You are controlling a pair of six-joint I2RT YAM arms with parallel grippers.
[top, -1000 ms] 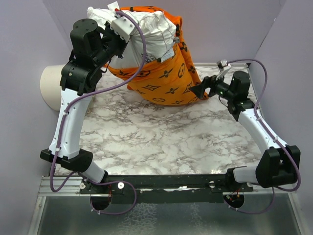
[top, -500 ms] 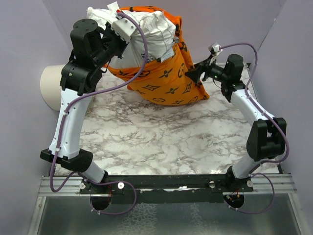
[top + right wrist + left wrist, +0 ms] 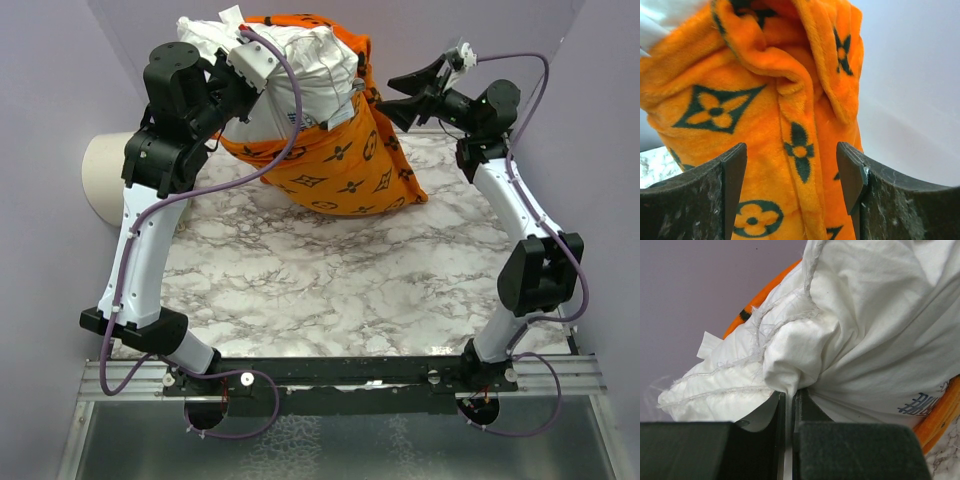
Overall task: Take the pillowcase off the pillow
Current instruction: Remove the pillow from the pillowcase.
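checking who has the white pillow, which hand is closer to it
Left. The left hand is shut on a fold of the pillow. The right hand is open at the pillowcase, on its right side, not on the pillow.

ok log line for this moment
left claw: shut on pillow | right claw: open, at pillowcase | pillowcase partly off

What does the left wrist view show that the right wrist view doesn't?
Only the left wrist view shows the left gripper shut on a pinched fold of the pillow, and a blue-printed label on it. Only the right wrist view shows the right gripper open, with a hanging fold of the pillowcase ahead between its fingers and the black flower motifs clear. Both show orange pillowcase, some white pillow, a corner of the marble table and the purple wall.
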